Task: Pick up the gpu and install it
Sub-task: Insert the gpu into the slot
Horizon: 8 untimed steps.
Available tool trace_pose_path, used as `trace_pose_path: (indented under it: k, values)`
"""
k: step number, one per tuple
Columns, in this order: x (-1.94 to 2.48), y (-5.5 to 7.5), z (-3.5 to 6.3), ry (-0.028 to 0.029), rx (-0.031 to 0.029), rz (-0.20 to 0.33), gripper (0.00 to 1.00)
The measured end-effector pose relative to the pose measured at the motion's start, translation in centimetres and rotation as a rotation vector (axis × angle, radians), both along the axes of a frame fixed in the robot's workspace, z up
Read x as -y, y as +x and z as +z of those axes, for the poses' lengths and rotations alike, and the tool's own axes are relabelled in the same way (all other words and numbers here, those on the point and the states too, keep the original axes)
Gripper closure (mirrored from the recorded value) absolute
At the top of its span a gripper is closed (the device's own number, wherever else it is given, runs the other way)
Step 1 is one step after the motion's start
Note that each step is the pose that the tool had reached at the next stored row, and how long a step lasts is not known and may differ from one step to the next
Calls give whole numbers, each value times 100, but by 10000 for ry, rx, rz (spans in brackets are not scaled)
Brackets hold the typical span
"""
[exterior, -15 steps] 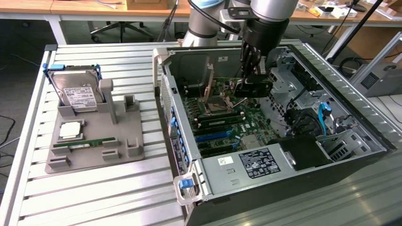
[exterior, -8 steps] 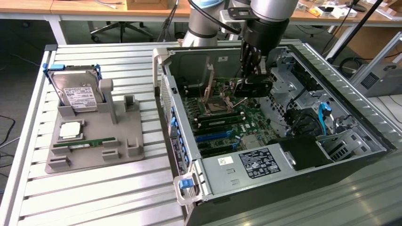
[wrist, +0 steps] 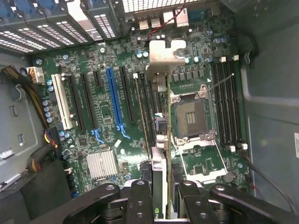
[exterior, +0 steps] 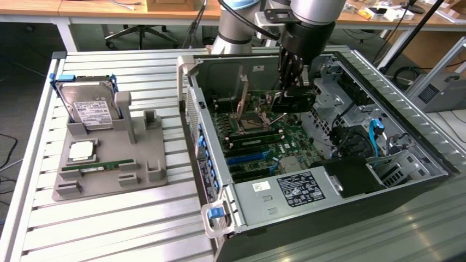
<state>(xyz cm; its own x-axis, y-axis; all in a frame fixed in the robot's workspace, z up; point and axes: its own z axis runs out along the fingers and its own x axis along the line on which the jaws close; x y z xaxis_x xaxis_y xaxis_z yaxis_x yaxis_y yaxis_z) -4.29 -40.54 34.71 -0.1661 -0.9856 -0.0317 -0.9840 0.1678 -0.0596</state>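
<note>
Gripping the gpu point(wrist: 167, 140) edge-on, the jaws are closing partway on its board, holding it inside the open computer case point(exterior: 218, 207) just above the green motherboard point(wrist: 112, 135).

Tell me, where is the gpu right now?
The gpu is clamped on edge in the gripper, held inside the open computer case over the green motherboard, beside the empty processor socket.

Gpu point(wrist: 161, 140) edge-on, upright above motherboard slots.

gpu point(wrist: 161, 154) above motherboard point(wrist: 107, 107) inside case point(exterior: 240, 213)
</note>
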Motion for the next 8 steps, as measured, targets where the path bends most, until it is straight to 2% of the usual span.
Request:
trace_pose_path:
  k: [8]
  values:
    - [0, 0, 0, 0, 0, 265, 73]
